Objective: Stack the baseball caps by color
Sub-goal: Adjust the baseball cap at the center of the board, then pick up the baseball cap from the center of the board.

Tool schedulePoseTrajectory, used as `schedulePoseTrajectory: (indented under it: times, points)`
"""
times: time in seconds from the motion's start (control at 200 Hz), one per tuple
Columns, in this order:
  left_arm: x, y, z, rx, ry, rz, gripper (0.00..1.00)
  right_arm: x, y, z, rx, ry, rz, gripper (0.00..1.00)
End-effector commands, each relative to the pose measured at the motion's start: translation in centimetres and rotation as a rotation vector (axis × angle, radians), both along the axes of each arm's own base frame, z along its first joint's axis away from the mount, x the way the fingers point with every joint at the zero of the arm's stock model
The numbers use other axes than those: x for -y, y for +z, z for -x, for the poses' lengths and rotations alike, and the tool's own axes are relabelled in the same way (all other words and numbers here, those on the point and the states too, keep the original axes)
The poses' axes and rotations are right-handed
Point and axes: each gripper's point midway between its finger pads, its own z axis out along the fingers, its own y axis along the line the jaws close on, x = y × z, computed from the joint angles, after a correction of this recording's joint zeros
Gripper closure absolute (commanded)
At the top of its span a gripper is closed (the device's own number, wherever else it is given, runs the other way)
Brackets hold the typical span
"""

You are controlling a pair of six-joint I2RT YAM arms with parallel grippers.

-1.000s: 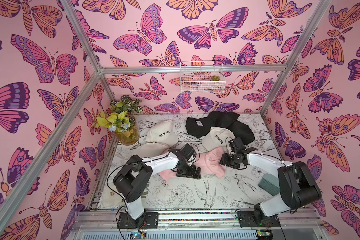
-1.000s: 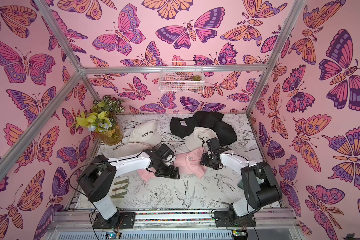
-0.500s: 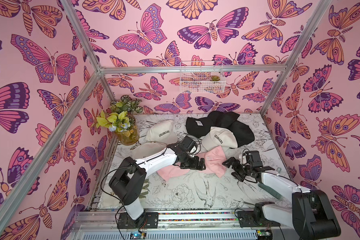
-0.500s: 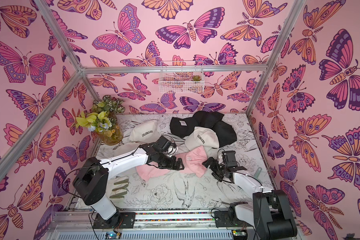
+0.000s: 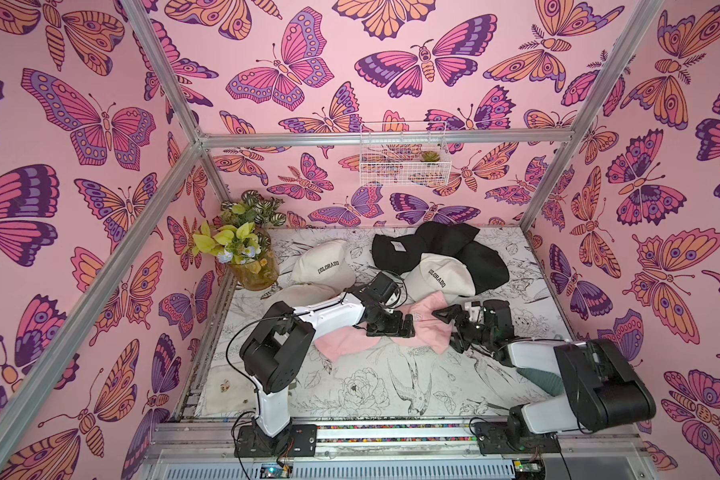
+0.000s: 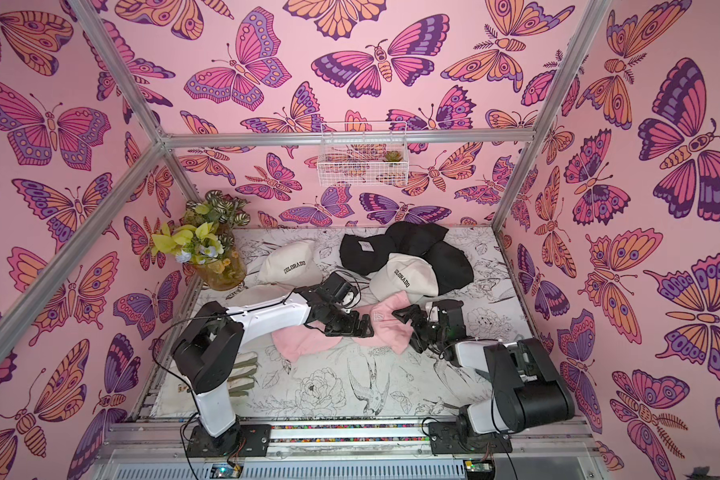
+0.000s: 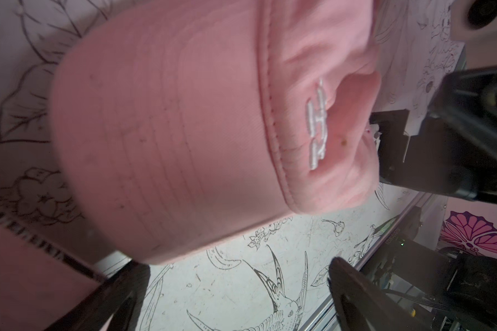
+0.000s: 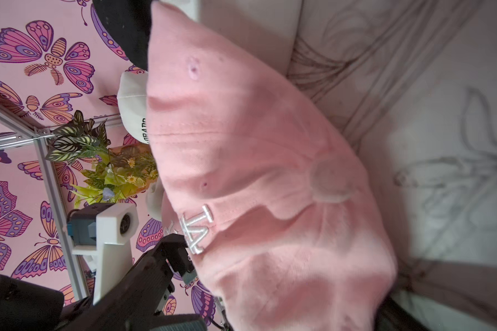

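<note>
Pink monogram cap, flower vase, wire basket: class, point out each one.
Pink monogram cap [image 6: 385,332]: in a top view, crown.
Flower vase [image 5: 258,274]: in a top view, glass.
Wire basket [image 5: 404,174]: in a top view, front mesh.

Robot lab test booth, staged rather than lived in. Boxed by pink butterfly wallpaper on bare aluminium frame bars. Left arm and right arm bolted to a metal rail along the front of a print-covered desk, with loose cables. Props only: flower vase, wire basket on the back wall.
</note>
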Motion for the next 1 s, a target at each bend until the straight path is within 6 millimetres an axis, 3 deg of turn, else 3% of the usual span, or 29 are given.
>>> schedulePoseTrajectory:
  times: [0.0, 0.04, 0.085, 0.2, 0.21, 0.34, 0.446, 0.601, 0.806, 0.926, 0.996]
  points:
    - [-0.4, -0.5, 0.5, -0.023, 0.010, -0.009, 0.00, -0.4, 0.9, -1.4, 0.072, -0.050, -0.065, 0.19]
    - [-0.4, 0.0, 0.4, -0.008, 0.008, -0.003, 0.00, -0.4, 2.3, -2.1, 0.135, -0.065, -0.095, 0.30]
    - [-0.5, 0.5, 0.3, 0.013, 0.006, 0.004, 0.00, -0.4, 2.3, -2.4, 0.153, -0.081, -0.106, 0.43]
    - [-0.6, 1.1, 0.4, 0.033, -0.009, 0.029, 0.00, -0.4, 4.2, -3.0, 0.255, -0.069, -0.107, 0.64]
    - [-0.5, 1.1, 0.4, 0.033, -0.012, 0.031, 0.00, -0.5, 5.1, -3.1, 0.284, -0.065, -0.111, 0.66]
    - [-0.4, 2.4, 0.3, 0.075, -0.055, 0.067, 0.00, -0.8, 8.3, -3.2, 0.423, 0.014, -0.040, 0.80]
    - [-0.4, 5.4, -0.3, 0.177, -0.102, 0.129, 0.00, -0.9, 10.8, -3.0, 0.543, 0.132, 0.125, 0.89]
    - [-0.9, 9.8, -2.2, 0.393, -0.171, 0.204, 0.00, -0.9, 14.4, -3.1, 0.725, 0.329, 0.384, 0.97]
    - [-2.2, 14.8, -6.0, 0.703, -0.271, 0.220, 0.00, -3.1, 18.2, -2.9, 0.926, 0.640, 0.449, 1.00]
    - [-3.0, 17.0, -6.5, 0.816, -0.376, 0.235, 0.00, -4.3, 19.0, -1.5, 1.007, 0.819, 0.445, 1.00]
    - [-3.5, 18.4, -6.2, 0.875, -0.437, 0.258, 0.00, -4.8, 18.4, -0.4, 1.016, 0.937, 0.513, 1.00]
